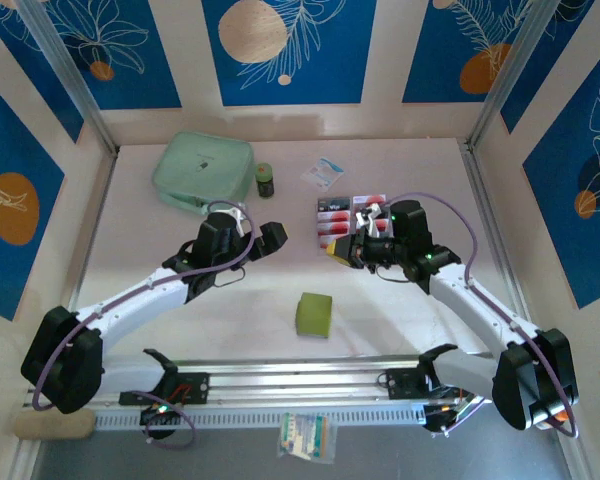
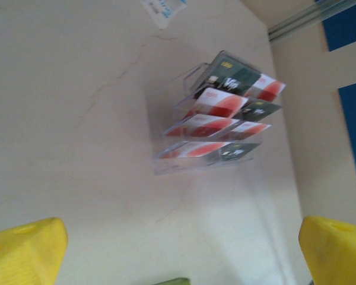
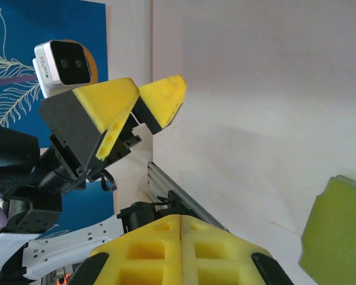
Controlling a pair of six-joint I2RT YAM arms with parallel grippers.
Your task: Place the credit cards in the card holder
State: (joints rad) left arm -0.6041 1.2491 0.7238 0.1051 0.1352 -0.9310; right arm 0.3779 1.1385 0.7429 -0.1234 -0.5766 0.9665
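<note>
I see my left end effector [image 1: 268, 240] spread wide apart and my right end effector [image 1: 342, 252] pressed together, beside the credit cards [image 1: 348, 218] in a clear rack [image 2: 169, 107]. The card holder [image 1: 314, 314] lies on the counter [image 1: 230, 330].

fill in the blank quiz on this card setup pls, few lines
1. The left gripper has its jaws ____.
2. The right gripper has its jaws ____.
3. The clear rack holding the cards stands just beyond the tip of the ____ gripper.
4. The sponge lying between the two arms is ____ in colour.

Missing words: open; shut; right; green
</note>
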